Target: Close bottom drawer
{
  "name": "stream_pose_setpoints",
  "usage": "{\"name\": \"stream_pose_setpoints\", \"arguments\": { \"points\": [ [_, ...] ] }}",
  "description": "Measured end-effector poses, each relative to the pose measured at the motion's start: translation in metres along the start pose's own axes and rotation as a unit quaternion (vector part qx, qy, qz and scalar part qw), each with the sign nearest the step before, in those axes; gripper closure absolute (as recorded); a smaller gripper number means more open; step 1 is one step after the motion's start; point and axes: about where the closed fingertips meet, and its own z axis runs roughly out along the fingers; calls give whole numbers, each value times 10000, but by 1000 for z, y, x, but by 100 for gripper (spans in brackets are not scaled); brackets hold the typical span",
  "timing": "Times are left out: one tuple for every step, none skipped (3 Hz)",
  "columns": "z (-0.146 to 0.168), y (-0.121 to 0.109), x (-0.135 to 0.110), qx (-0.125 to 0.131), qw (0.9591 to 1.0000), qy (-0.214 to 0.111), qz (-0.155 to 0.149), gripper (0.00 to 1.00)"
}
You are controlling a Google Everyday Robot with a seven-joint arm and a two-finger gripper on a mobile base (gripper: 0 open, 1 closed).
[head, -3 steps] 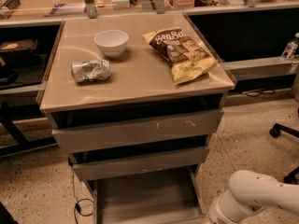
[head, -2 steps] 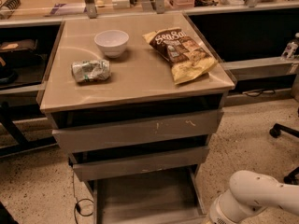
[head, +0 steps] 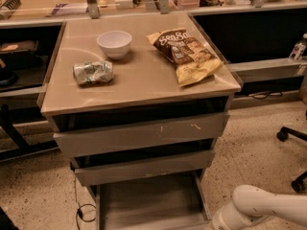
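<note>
The bottom drawer (head: 148,200) is the lowest of three grey metal drawers in the cabinet. It is pulled far out toward the lower edge of the view, showing its deep bare inside and thin side rails (head: 202,200). Its front runs along or below the frame's bottom edge. The middle drawer (head: 144,167) and the widest top drawer (head: 141,134) stand slightly out. Only a white arm link (head: 261,207) shows at the lower right, beside the drawer's right rail. My gripper is out of view below the frame.
On the cabinet top (head: 144,87) lie a white bowl (head: 114,43), a crushed can (head: 93,73) and a chip bag (head: 188,52). An office chair base (head: 293,137) stands at the right. A cable (head: 79,210) lies on the floor at the left. Dark shelving runs behind.
The white arm link sits very slightly lower in the view. The drawers have not moved.
</note>
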Motion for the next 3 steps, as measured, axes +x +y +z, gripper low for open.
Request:
{"name": "stream_pose_setpoints", "arguments": {
  "points": [
    [66,-20,14,-449,9987,15,220,100],
    [66,-20,14,-442,9988,14,217,100],
    [100,-28,22,-580,9974,-53,416,100]
  ]
}}
